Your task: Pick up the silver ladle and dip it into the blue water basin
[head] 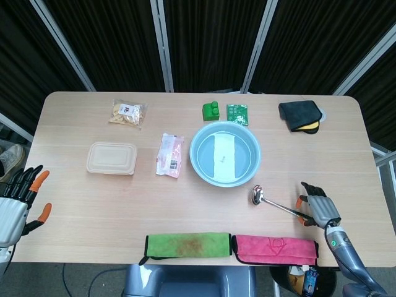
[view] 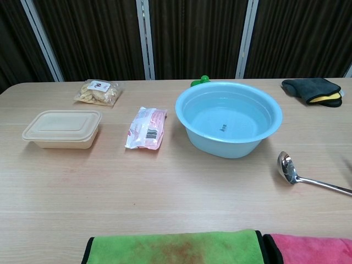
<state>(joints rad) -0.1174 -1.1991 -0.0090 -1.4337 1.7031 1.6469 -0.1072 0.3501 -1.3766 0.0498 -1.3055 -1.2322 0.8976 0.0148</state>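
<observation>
The silver ladle [head: 276, 203] lies flat on the worktop [head: 93, 198], at five o'clock from the blue water basin [head: 224, 154]; its handle end is flanked by the right robot hand [head: 317, 209], fingers apart (nothing gripped yet), presumably ready for grasping.

Wooden table [head: 93, 198] bears blue basin [head: 224, 154], silver ladle [head: 272, 201], towels [head: 188, 244].

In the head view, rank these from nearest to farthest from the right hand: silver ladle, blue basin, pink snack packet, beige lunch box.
Measured from the right hand:
1. Silver ladle, its handle end right beside the hand.
2. Blue basin, up and to the left, mid-table.
3. Pink snack packet, just left of the basin.
4. Beige lunch box, farthest left.
</observation>
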